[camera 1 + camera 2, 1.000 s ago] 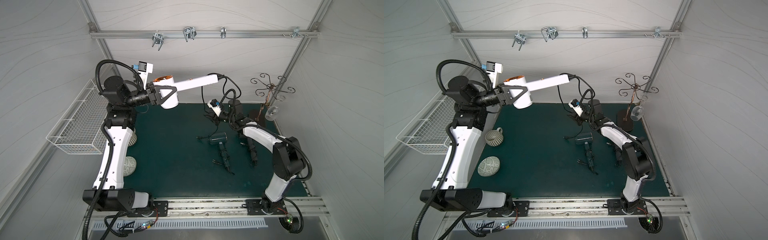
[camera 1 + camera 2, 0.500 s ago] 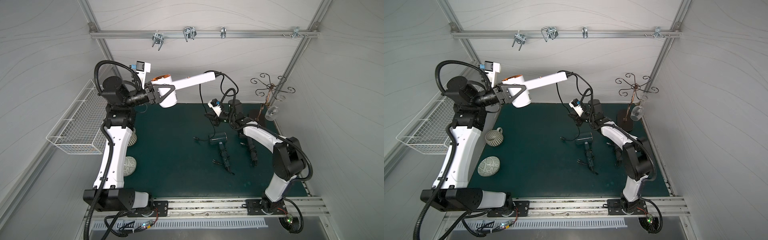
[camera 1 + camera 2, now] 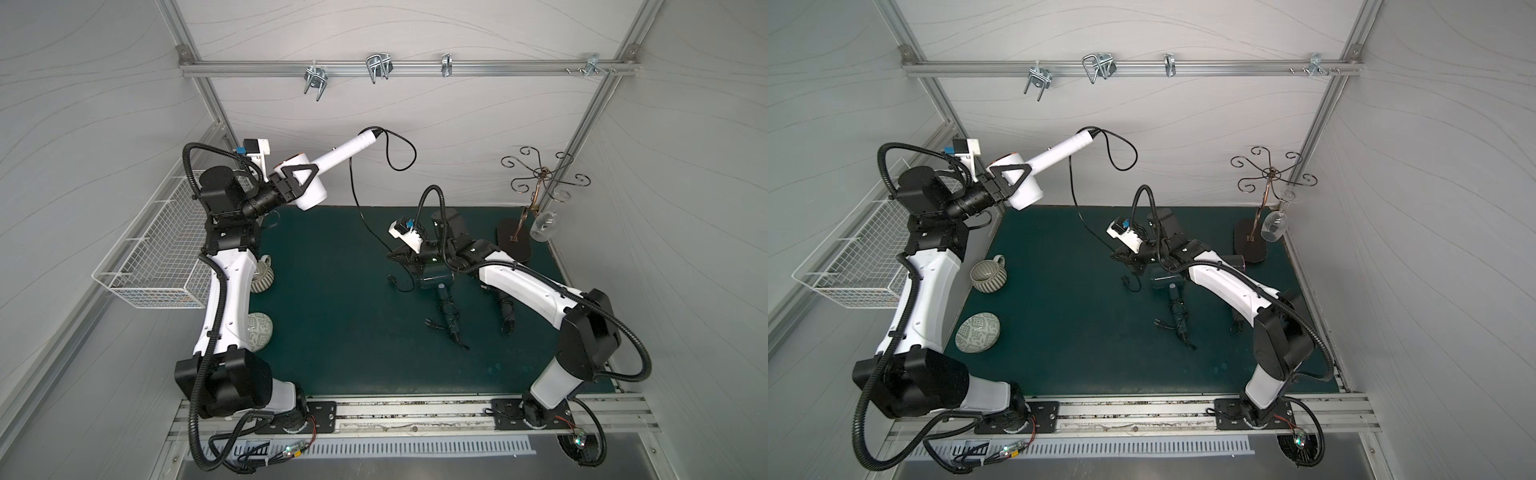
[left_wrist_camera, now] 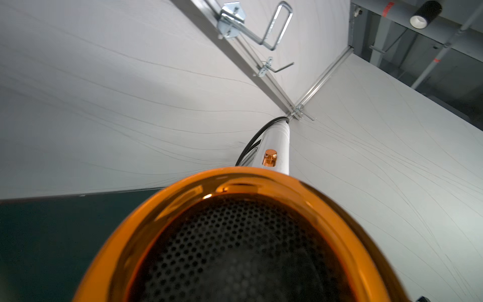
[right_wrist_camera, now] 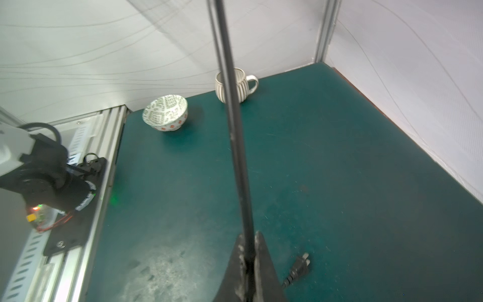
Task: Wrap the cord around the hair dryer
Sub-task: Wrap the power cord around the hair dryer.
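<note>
A white hair dryer with a copper rear ring is held up in the air at the back left. My left gripper is shut on its barrel, and its handle points up and to the right. The black cord loops out of the handle's end and hangs down to my right gripper. In the right wrist view that gripper is shut on the cord. The plug lies on the green mat.
A dark hair dryer with a bundled cord lies beside the right gripper, another under the right arm. A striped mug and patterned bowl sit at the left. A wire basket hangs left; a metal stand with a glass stands back right.
My left arm has swung the hair dryer to the left and tipped its handle higher, drawing the cord up. The right gripper has closed on the cord and moved a little to the left.
</note>
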Motion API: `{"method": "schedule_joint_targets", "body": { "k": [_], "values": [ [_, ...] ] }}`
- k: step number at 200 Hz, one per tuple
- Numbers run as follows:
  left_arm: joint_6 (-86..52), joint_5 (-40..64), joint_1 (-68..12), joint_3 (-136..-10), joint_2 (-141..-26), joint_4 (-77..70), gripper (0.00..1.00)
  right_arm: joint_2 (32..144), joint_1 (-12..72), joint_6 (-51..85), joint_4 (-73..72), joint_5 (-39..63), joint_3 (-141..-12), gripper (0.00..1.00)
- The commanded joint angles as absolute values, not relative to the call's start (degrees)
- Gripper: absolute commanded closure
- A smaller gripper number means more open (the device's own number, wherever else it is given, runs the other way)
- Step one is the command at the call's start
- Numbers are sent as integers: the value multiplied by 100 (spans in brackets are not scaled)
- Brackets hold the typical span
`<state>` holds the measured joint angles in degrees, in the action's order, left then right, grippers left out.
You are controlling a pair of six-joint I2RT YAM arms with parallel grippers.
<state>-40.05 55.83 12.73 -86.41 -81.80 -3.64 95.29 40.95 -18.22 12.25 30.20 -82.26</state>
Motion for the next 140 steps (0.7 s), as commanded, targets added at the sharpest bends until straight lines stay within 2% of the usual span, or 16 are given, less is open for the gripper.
{"method": "schedule_joint_targets", "body": {
  "k": [1, 61, 95, 140],
  "values": [
    [-3435, 5262, 1301, -8851, -8186, -187, 100, 9324, 4338, -2759, 2853, 2868, -9249, 100],
    [-2236, 4867, 1149, -8544, -8167, 1001, 100, 9720, 4535, -3491, 4507, 2110, -11668, 100],
    [-1300, 4442, 510, -8268, -8024, 1838, 100, 10193, 4504, -3923, 4792, 1607, -12911, 100],
    [-844, 4269, 46, -7504, -7515, 2242, 100, 10864, 4213, -4523, 4643, 974, -14467, 100]
  ]
}}
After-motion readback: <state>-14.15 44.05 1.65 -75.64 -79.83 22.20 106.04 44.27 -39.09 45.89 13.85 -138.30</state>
